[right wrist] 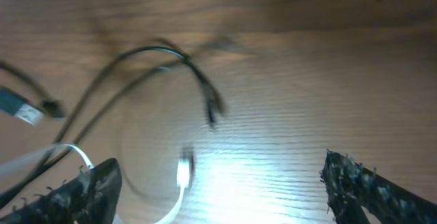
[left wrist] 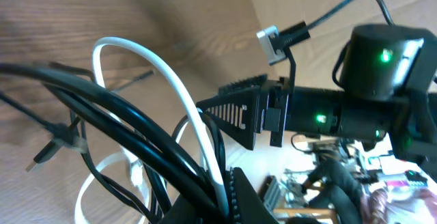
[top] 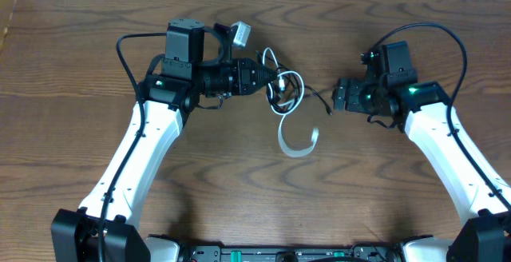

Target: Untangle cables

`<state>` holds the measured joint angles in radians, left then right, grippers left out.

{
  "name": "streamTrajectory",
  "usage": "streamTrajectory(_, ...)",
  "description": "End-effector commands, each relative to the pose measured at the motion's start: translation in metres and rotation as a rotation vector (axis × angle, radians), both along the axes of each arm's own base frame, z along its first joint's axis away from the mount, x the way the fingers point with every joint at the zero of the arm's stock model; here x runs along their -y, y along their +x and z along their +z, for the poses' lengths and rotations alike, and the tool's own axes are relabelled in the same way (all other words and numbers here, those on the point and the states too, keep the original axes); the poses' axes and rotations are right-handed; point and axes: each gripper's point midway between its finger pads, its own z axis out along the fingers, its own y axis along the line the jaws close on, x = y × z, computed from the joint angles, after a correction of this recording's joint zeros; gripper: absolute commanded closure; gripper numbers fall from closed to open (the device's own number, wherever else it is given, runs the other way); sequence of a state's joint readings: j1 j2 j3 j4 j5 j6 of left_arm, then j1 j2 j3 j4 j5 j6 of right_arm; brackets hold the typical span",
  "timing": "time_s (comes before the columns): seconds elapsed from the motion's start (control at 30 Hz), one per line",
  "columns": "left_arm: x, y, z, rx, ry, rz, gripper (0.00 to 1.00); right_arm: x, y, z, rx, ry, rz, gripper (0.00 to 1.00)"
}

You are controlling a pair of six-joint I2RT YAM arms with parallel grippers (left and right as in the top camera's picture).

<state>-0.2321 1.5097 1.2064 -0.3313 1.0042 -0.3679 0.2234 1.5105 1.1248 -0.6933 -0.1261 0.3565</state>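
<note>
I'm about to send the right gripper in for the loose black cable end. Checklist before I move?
1. Right gripper open and empty: ok.
2. Black cable end in view ahead of it: ok.
3. Left gripper clamped on the cable tangle: cannot tell; cords bunch at it, grip hidden.
4. That end apart from the white cable: ok.
5. Gap between the two grippers: ok.

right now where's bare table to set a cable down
Free: front strip of the brown wooden table between white left arm and white right arm, below the flat white cable loop. Crowded: the tangle of thin black and white cables mid-table.
</note>
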Motion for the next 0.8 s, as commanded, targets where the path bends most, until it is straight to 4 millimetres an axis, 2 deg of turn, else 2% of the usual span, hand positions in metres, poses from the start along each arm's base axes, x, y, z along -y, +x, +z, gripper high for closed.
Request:
streamTrajectory(0.0,0.006,-0.009,0.012,0.016,-0.054,-0.07,0.92,-0.026,0.007,0.051,0.125,0.114,0.195,0.09)
streamTrajectory(0.13,0.006,-0.009,0.012,-0.017,-0.062,-0.056,0.93,-0.05,0.01,0.086,0.221,0.215,0.325,0.13)
streamTrajectory(0.23,0.006,-0.009,0.012,-0.059,-0.071,-0.04,0.93,-0.07,0.006,0.095,0.263,0.281,0.431,0.2)
streamTrajectory(0.4,0.006,-0.009,0.012,-0.116,-0.084,-0.016,0.93,-0.092,0.0,0.083,0.254,0.287,0.548,0.21)
streamTrajectory(0.57,0.006,-0.009,0.012,-0.161,-0.093,0.004,0.93,-0.116,-0.005,0.062,0.2,0.318,0.618,0.24)
streamTrajectory(0.77,0.006,-0.009,0.012,-0.187,-0.099,0.014,0.93,-0.126,-0.006,0.037,0.139,0.311,0.637,0.25)
